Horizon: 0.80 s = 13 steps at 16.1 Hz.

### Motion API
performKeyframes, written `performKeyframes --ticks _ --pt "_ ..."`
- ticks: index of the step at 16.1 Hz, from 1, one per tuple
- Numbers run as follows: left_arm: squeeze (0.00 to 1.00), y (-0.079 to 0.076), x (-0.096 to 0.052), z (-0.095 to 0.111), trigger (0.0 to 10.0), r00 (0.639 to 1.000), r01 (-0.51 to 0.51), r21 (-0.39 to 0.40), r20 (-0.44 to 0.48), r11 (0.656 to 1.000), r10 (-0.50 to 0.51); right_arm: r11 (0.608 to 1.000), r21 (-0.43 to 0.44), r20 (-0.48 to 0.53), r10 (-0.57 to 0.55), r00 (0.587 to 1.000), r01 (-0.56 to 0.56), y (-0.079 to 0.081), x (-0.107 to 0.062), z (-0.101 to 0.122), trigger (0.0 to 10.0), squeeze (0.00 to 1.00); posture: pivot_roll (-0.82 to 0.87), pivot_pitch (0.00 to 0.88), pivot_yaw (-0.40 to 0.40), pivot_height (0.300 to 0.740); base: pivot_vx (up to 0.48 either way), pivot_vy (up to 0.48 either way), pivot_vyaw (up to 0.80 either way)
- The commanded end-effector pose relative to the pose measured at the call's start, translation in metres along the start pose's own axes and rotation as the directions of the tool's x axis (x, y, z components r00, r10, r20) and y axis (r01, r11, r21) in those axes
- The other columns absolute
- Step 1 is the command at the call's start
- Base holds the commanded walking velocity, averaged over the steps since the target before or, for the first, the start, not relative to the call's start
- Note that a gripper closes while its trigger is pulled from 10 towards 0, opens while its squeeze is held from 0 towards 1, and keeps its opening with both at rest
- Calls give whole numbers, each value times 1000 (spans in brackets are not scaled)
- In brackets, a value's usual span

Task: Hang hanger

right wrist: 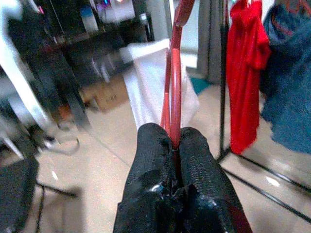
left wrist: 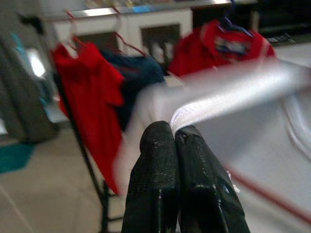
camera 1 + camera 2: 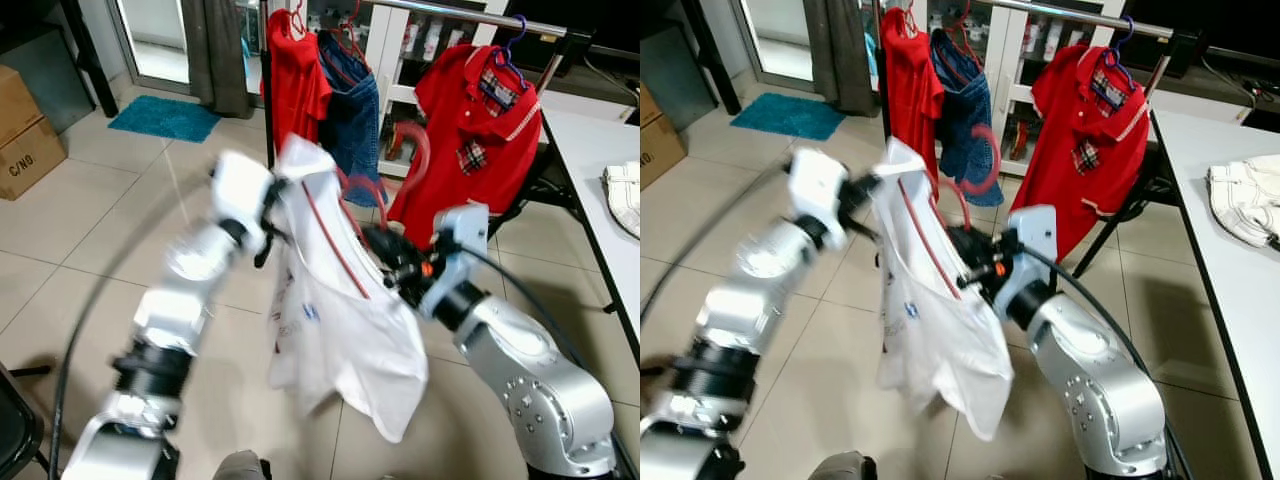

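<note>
Nearest the camera, both arms are raised before the robot, holding a white shirt (image 3: 340,330) on a red hanger (image 1: 173,82) over the tiled floor (image 3: 90,220). The left gripper (image 2: 176,136) is clenched on a fold of the shirt's white cloth at its upper left corner; its wrist view shows the two black fingers pressed together with the cloth edge coming out between the tips, a detail blurred in the head views. The right gripper (image 1: 172,141) is clamped on the hanger's red wire, which rises straight up from between its closed fingers; the head views show this gripper against the shirt's right side, with the red hook (image 3: 412,160) curving up above it. The shirt hangs loose below both grippers, clear of the floor, with the hanger's red arm showing against its front. Beyond it stands a clothes rack (image 3: 440,12), its steel rail crossing the top of the head views. From the rail hang a red garment (image 3: 296,80) at the left end, a blue denim garment (image 3: 352,110) just beside it, and a red polo (image 3: 470,130) with plaid trim towards the right end on a blue hanger. At the right edge a white table (image 3: 1230,250) carries a folded white cloth (image 3: 1245,200). Far left lie a teal mat (image 3: 165,117) and a cardboard box (image 3: 25,135). The right wrist view, facing the other way, adds a blurred dark desk area and a dark chair on the floor.
</note>
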<state>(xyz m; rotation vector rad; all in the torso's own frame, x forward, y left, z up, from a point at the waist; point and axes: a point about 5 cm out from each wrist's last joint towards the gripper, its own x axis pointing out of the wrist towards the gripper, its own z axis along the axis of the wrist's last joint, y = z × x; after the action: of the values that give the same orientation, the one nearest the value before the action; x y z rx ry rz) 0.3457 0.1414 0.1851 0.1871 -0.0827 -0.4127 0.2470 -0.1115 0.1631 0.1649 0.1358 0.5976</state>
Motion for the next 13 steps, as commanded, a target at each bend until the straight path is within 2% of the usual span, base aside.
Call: performKeyframes --ticks 1,2,3,4,6,8,10,11,12,13 --pt "0 7 2 20 0 997 -33 13 77 999 31 1000 -23 -26 6 1000 -7 0 -2 -2 0 0 31 33 -54 740 0 0 0" --pt "0 19 1 33 0 990 -84 25 115 996 80 998 -46 -56 40 998 -43 1 -4 -6 0 0 31 33 -54 740 0 0 0" --pt "0 41 1 44 0 978 -171 63 130 983 162 987 -64 -71 142 987 -147 8 -11 -6 0 0 33 34 -52 740 0 0 0" --pt "0 64 -1 46 0 968 -242 111 98 964 231 964 -43 -49 262 964 -264 16 -19 -1 0 0 33 33 -50 740 0 0 0" --pt "0 90 -5 40 0 953 -302 172 38 938 300 935 7 -7 355 935 -355 22 -28 5 0 0 33 33 -50 740 0 0 0" --pt "0 116 -12 29 0 930 -353 196 -31 915 366 923 44 39 380 924 -381 20 -33 11 0 0 32 32 -47 740 0 0 0" --pt "0 120 -12 25 0 934 -340 173 -52 924 353 918 64 63 388 919 -392 20 -33 13 0 0 33 29 -47 740 0 0 0" --pt "0 118 -9 21 0 937 -335 121 -61 935 343 909 94 90 399 913 -407 21 -33 14 0 0 34 28 -47 740 0 0 0" --pt "0 106 -2 11 0 953 -287 65 -79 956 291 892 141 133 413 901 -429 24 -33 15 0 0 33 28 -46 740 0 0 0" --pt "0 94 3 8 0 972 -220 41 -69 975 223 900 149 140 391 910 -410 23 -31 15 0 0 27 27 -42 740 0 0 0"
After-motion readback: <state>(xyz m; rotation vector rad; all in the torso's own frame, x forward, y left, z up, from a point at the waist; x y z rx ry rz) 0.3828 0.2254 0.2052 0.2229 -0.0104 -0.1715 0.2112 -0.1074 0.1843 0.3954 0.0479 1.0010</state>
